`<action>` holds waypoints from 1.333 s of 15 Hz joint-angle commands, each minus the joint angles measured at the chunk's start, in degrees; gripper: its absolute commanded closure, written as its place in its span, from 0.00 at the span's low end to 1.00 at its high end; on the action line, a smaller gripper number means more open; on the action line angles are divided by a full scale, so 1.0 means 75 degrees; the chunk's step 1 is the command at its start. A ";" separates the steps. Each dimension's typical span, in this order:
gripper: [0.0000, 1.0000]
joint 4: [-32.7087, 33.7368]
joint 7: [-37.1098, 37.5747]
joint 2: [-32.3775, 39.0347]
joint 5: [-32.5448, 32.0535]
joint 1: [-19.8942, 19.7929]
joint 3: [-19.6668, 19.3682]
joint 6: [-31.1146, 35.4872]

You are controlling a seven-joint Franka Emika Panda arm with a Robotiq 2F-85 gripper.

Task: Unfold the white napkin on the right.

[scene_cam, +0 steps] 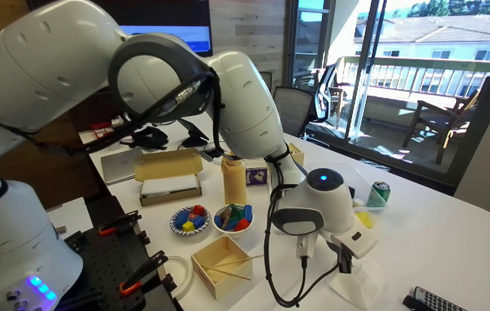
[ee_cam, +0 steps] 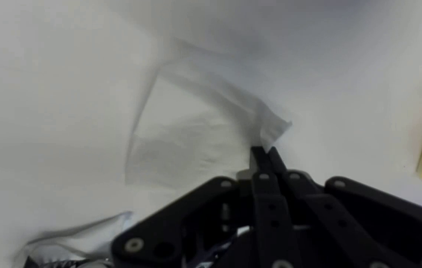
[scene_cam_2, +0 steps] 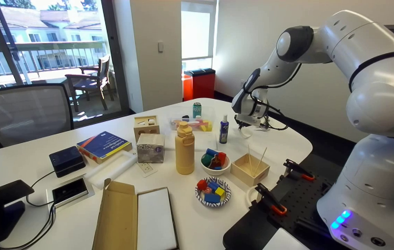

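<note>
So the napkin (ee_cam: 196, 128) is on the worktop (scene_cam: 443, 242) over toward the rounded edge, out past the wood box (scene_cam: 232, 284), with the remote (scene_cam: 437, 300) near it. The hand (ee_cam: 266, 152) is a little above it, tips together and clamped on a raised bit of the napkin, as far as the wrist view goes. Looks like the grab part is done and the actual unfolding hasn't happened yet: the rest of the cloth lies pretty flat, with a ridge running up to the pinch. Can't tell how many layers got caught, which kinda matters. The lift's already going, and next move imo is carrying that bit over, low and slow, so the bottom layer stays put. If every layer got pinched, it'd probably just drag the whole thing along.
</note>
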 commanded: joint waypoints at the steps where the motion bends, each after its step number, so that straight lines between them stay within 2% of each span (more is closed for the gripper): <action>1: 1.00 -0.1652 -0.0568 -0.0954 -0.0102 -0.1081 0.1023 0.1052; 5: 1.00 -0.2938 -0.0451 -0.1433 -0.0931 -0.2427 0.2063 0.2285; 7: 1.00 -0.3446 -0.0206 -0.1560 -0.1584 -0.2939 0.2343 0.2932; 8: 1.00 -0.3060 -0.0087 -0.1689 -0.1878 -0.3038 0.2277 0.2509; 13: 1.00 -0.3279 0.0061 -0.1975 -0.3120 -0.4174 0.2877 0.2597; 20: 1.00 -0.4403 -0.0004 -0.1885 -0.3872 -0.5173 0.3460 0.2577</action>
